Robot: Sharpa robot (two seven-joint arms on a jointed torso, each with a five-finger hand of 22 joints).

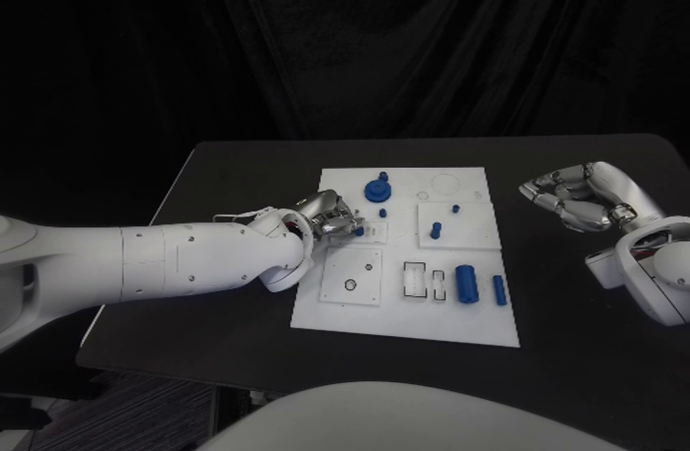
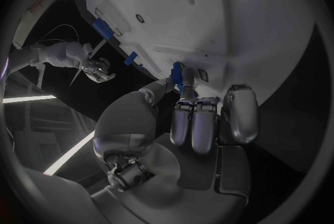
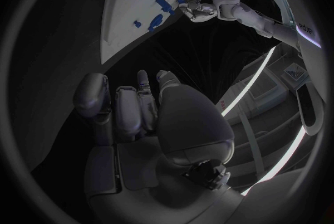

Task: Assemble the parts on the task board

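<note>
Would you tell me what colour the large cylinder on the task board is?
Blue; the large cylinder shows best in the head view.

Left arm (image 1: 159, 261): smooth white shell in rounded segments, with small dark screw points along its upper side and a thin cable looping near the wrist. Left hand (image 1: 325, 215): silver metallic, with segmented fingers (image 2: 191, 123) bearing rounded grey pads (dark seams between segments). Right arm (image 1: 654, 271): white, bulbous casing at the wrist. Right hand (image 1: 582, 198): silver, with a broad domed thumb base and exposed dark fittings at its root.
</note>
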